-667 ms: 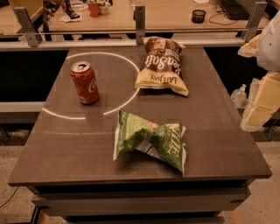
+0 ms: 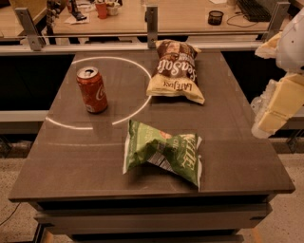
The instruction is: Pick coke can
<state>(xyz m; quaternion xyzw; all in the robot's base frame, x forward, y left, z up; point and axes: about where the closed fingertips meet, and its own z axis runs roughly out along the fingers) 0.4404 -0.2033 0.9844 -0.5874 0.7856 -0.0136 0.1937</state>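
Surface: a dark grey-brown table (image 2: pixel 228 142) fills most of the view, with a thin white ring (image 2: pixel 142 102) marked on its far left part.
Background: beyond the far edge runs a rail on metal posts (image 2: pixel 151 26). Behind it a pale wooden desk (image 2: pixel 190 19) carries a red cup (image 2: pixel 101 9) and a small black pot (image 2: pixel 215 17).
Floor: speckled floor (image 2: pixel 19 213) shows at the lower left.
Coke can: the coke can (image 2: pixel 92 90) stands upright inside the ring, near the table's left edge, silver top up. Nothing touches it.
Brown bag: a brown chip bag (image 2: pixel 175 71) lies flat at the far middle. Its near left corner crosses the ring's line, apart from the can.
Green bag: a crumpled green chip bag (image 2: pixel 161 152) lies toward the front edge, apart from the can and the brown bag.
My gripper: my gripper (image 2: pixel 278 107) hangs by the table's right edge, cream-coloured, well apart from the can on the far side of the tabletop.
Claw state: fully open. It holds nothing that I can see.
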